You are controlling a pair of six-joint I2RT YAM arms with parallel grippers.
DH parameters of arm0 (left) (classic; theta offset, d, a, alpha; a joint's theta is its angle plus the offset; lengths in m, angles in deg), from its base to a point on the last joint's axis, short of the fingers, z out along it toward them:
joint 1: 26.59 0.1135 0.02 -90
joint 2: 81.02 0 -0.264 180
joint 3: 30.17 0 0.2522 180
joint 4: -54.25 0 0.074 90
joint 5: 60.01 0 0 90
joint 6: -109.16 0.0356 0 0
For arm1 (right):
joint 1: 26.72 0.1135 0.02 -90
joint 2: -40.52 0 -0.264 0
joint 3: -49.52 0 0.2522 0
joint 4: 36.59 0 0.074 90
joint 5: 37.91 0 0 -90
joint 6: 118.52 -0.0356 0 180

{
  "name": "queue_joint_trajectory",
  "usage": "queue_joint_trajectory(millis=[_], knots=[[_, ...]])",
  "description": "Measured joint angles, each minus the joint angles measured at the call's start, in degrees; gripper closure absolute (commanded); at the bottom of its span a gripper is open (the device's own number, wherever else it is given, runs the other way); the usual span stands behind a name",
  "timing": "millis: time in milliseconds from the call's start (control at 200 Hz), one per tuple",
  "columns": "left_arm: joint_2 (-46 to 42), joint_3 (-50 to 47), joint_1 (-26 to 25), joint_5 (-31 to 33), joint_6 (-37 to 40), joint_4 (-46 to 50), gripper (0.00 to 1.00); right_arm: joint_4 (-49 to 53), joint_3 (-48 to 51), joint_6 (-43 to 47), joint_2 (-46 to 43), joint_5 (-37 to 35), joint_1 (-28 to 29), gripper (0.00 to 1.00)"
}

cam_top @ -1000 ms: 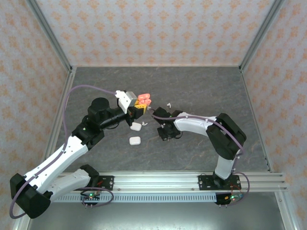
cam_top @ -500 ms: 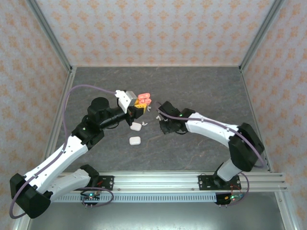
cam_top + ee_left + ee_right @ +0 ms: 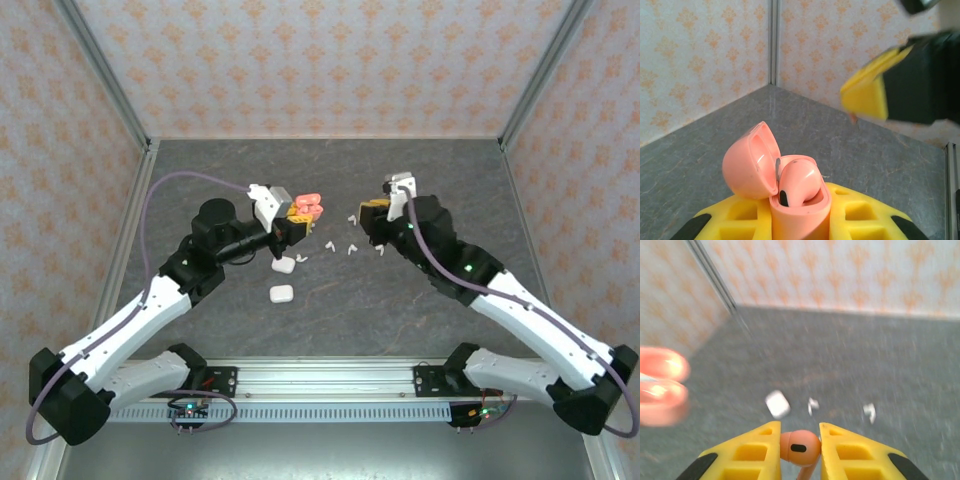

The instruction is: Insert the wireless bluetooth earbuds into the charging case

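Between the yellow pads of the right pincer (image 3: 800,440) a coral-pink earbud (image 3: 800,447) is clamped by its rounded head. The pads are closed to just that width, and the stem runs down and back toward the wrist. Off to that pincer's left, across a gap of bare desk (image 3: 430,180), the open coral-pink charging case (image 3: 801,217) is held upright in the left pincer (image 3: 293,221), whose pads are closed on the lower shell. The coming move is judged to turn on this sideways offset: the earbud must be carried leftward to the case and its stem aligned with a socket, a job for which the right arm is placed, the case being presented by the left. From the left wrist view the lid is seen hinged back to the left and one pink bud (image 3: 799,177) already seated; whether the second socket is free cannot be told. From the top view the spacing of the two pincers is given, along with loose white earbuds (image 3: 350,250) and two white cases (image 3: 284,265) lying on the desk. In the right wrist view the case appears as a pink blur at the left edge.
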Motion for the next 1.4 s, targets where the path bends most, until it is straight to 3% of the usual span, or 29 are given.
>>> queue_joint_trajectory(millis=[190, 510, 1396], knots=[[1.66, 1.4, -1.11, -1.11, -0.66, -1.86, 1.0, -7.48, -1.14, 2.21, -1.79, 5.84, -0.09, 0.8], [2.78, 2.43, -2.27, -1.27, -1.31, -4.83, 1.0, -13.09, -3.89, 3.04, 3.5, 12.66, 1.25, 0.8], [3.32, 2.56, -3.34, -1.25, -1.99, -5.33, 1.0, -11.67, -3.37, 3.82, 6.32, 12.68, 1.97, 0.8]])
